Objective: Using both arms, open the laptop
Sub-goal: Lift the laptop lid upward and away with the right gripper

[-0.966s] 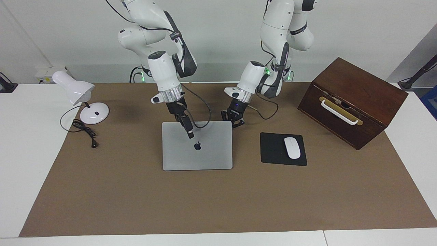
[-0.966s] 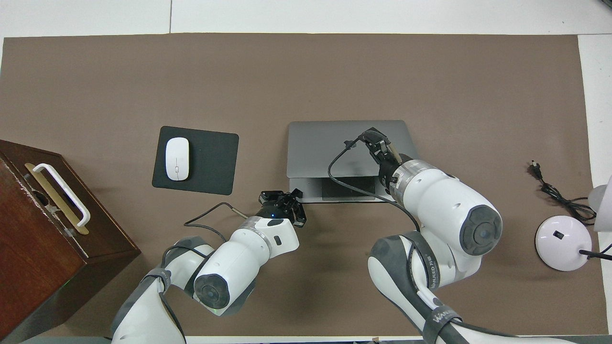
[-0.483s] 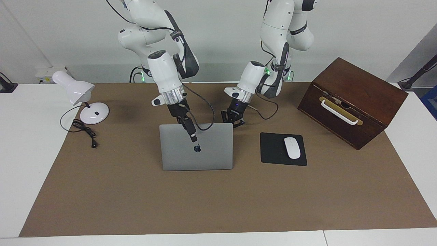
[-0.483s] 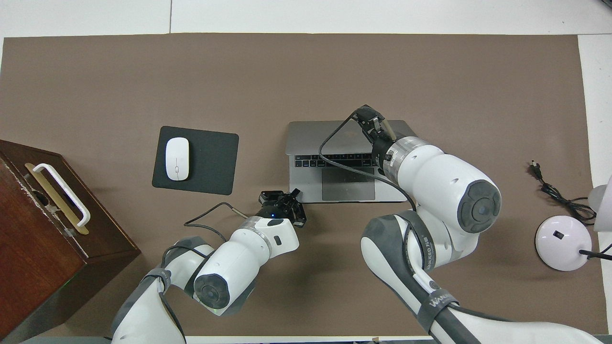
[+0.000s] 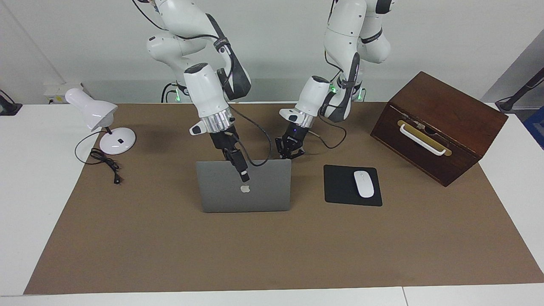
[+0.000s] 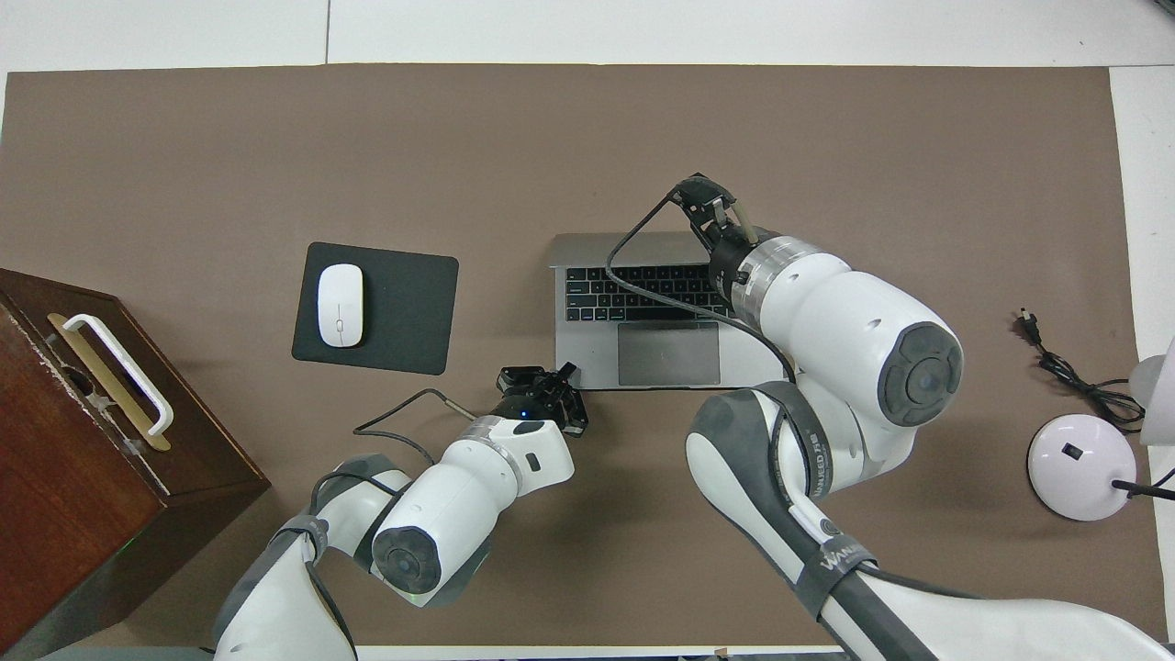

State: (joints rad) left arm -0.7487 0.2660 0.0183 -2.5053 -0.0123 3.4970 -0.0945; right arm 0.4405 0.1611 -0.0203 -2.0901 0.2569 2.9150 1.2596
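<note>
Brown matting is covering most of the white desk [image 5: 25, 204], leaving a wide bare stretch on the part farthest from the robots. Near the middle, the laptop [image 5: 244, 191] is standing open, its lid raised steeply with the logo facing away from the robots; the keyboard and trackpad are showing in the overhead view. The right gripper [image 5: 243, 171] is hanging at the lid's top edge, over the logo; whether its fingers are spread or pinching cannot be told. The left gripper [image 5: 290, 153] is sitting low at the base's corner nearest the robots, toward the left arm's end, its fingers spread. A black mouse pad [image 5: 340, 187] carrying a white mouse [image 5: 364, 183] is lying beside the laptop, apart from it. A wooden box [image 5: 440, 125] is occupying the left arm's end, while a white lamp [image 5: 102, 123] is standing at the right arm's end, its cord [image 5: 104, 163] coiling just beside it.
</note>
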